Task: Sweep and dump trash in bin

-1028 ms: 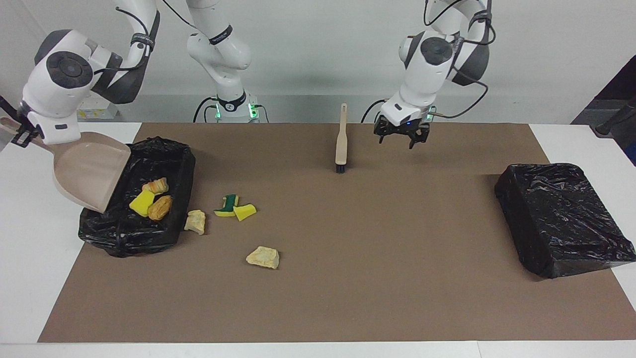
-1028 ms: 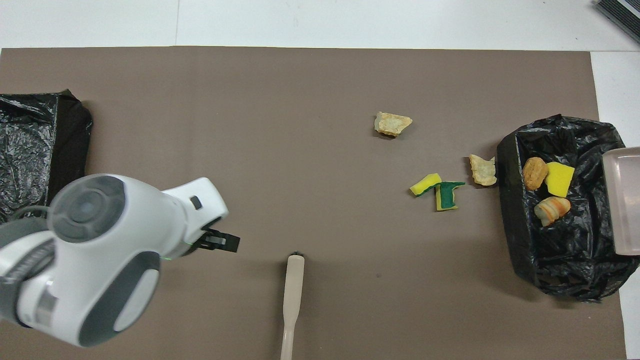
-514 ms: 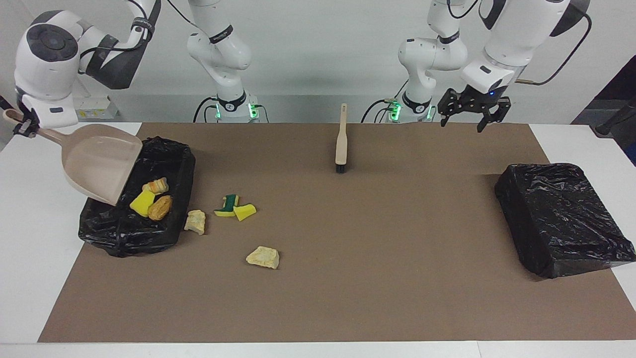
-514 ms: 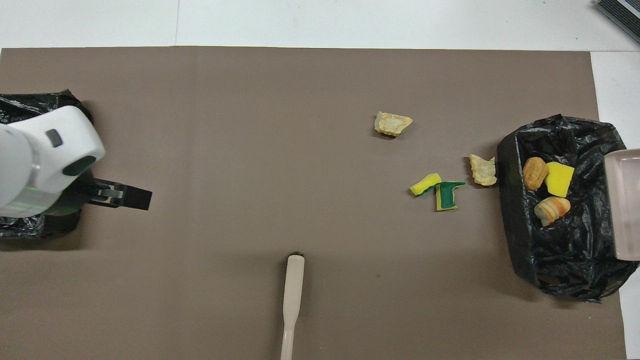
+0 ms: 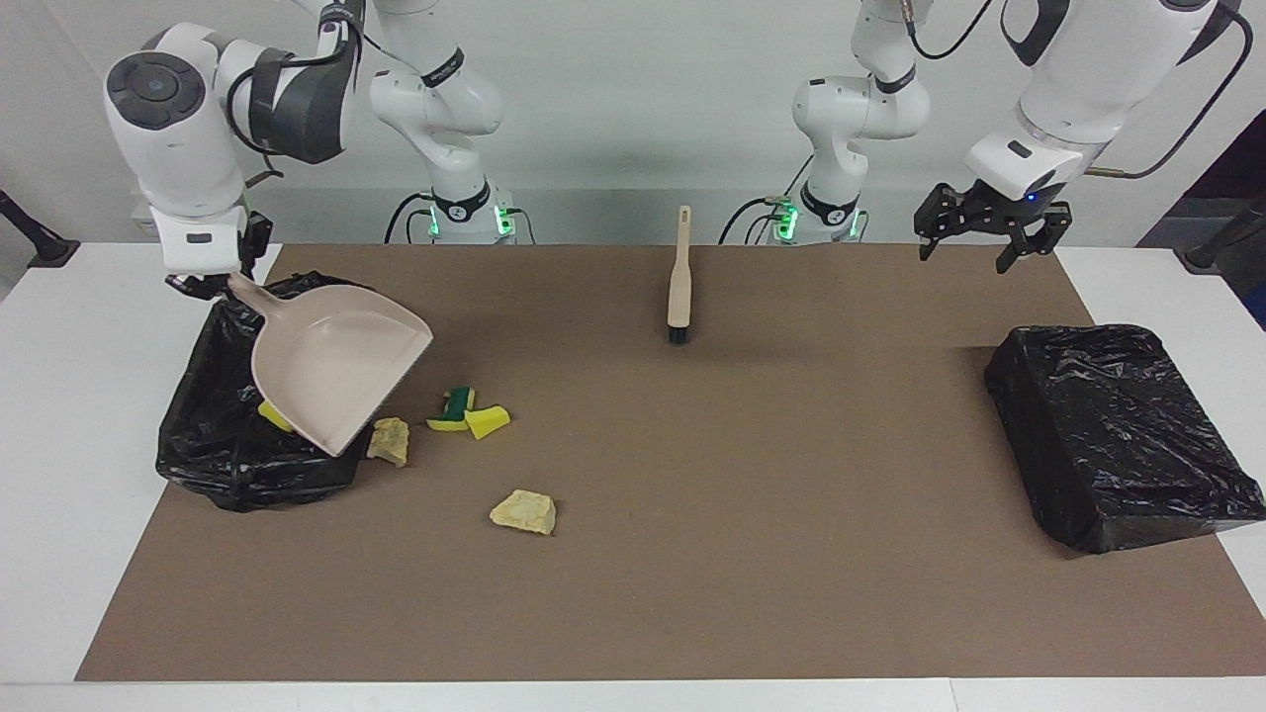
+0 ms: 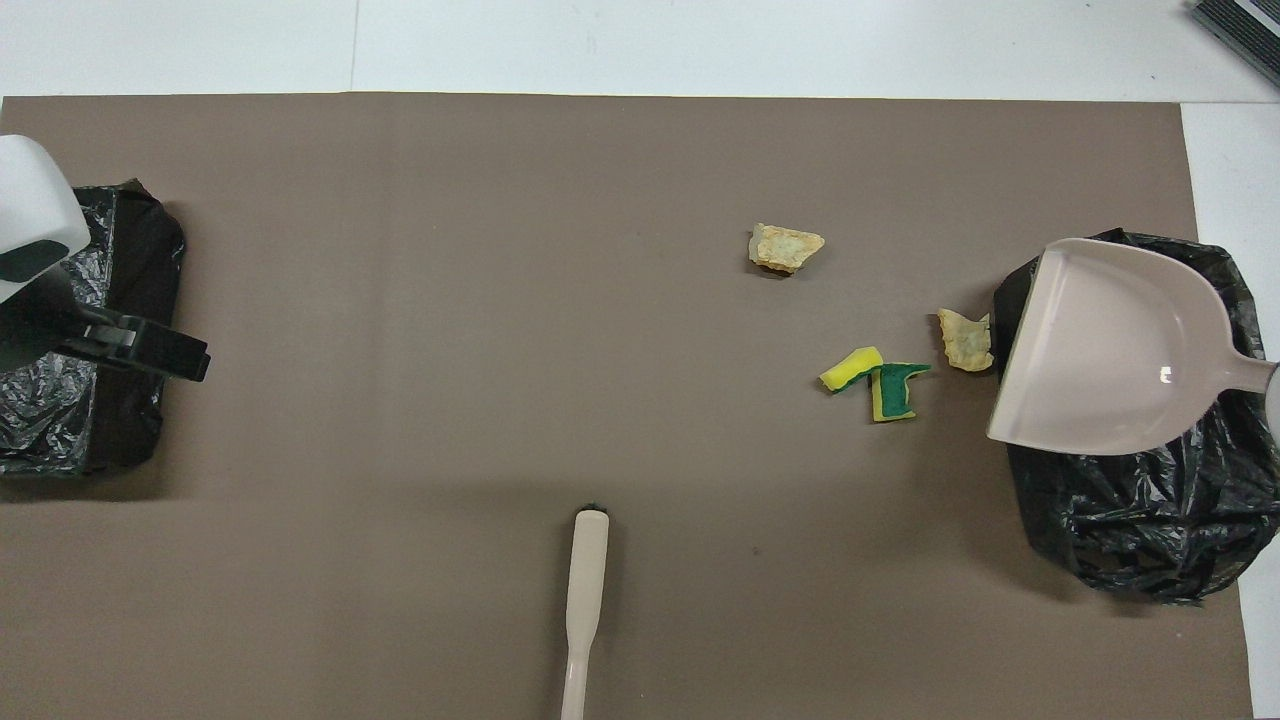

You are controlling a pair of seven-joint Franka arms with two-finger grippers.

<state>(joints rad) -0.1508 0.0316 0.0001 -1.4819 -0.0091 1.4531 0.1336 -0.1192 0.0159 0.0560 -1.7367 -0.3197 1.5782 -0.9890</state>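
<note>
The right gripper pinches the beige plastic dustpan by its handle over the black-bagged bin. Four sponge and crumbly scraps lie beside the bin. The left gripper waits, jaws spread. Next, probably: fetch the beige hand brush.

Dustpan over bin; trash just beside it.

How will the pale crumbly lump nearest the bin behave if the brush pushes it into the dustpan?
The pale lump looks rough and porous, so probably light. Its irregular, faceted shape suggests it would tumble or skid rather than roll far. The ragged edges hint it may shed crumbs. It sits against the bin, well below the dustpan lip, so the pan would have to come down first.
</note>
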